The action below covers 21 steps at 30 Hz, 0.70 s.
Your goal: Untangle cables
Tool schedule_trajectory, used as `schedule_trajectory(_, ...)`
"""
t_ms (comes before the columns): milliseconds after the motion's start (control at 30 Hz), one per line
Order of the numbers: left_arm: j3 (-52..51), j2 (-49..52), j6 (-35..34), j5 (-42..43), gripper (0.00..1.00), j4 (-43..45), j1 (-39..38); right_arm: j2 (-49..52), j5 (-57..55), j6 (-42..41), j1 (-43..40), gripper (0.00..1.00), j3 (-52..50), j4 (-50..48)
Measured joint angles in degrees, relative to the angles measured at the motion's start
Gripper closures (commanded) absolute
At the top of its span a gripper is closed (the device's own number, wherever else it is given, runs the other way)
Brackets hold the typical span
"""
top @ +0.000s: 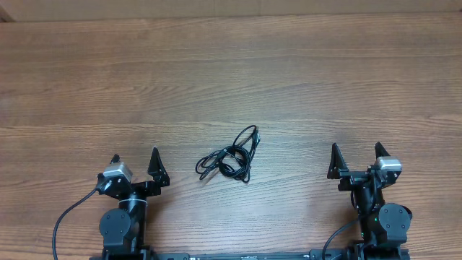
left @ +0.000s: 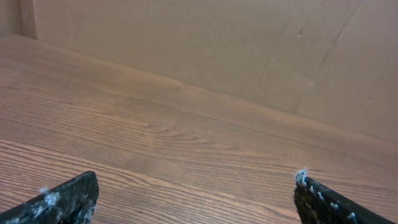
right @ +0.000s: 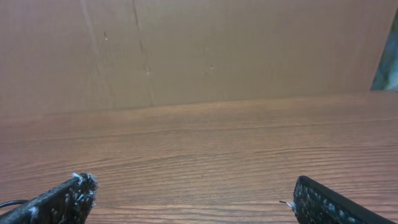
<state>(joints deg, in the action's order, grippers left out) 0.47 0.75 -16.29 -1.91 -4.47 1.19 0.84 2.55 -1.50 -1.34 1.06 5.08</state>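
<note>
- The left gripper (top: 134, 156), a black two-finger claw, is spread wide and empty.
- The right gripper (top: 355, 147) is spread wide and empty too.
- The thin black cables (top: 229, 157) lie between them, a bit farther out, bunched on the brown wooden table (top: 289, 72).
- Nothing looks untangled yet; the whole job is left.

A brown wood-grain surface (top: 231, 72), evenly and softly lit, runs back to a plain tan, cardboard-like wall (right: 217, 50) marked by faint creases and a seam.
</note>
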Motion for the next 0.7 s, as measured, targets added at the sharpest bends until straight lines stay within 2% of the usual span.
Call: schedule_trajectory(700, 0.00, 0.00, 0.00, -0.48, 0.00, 0.11, 0.00, 0.00, 0.04, -0.02, 0.00, 0.00, 0.00, -0.02)
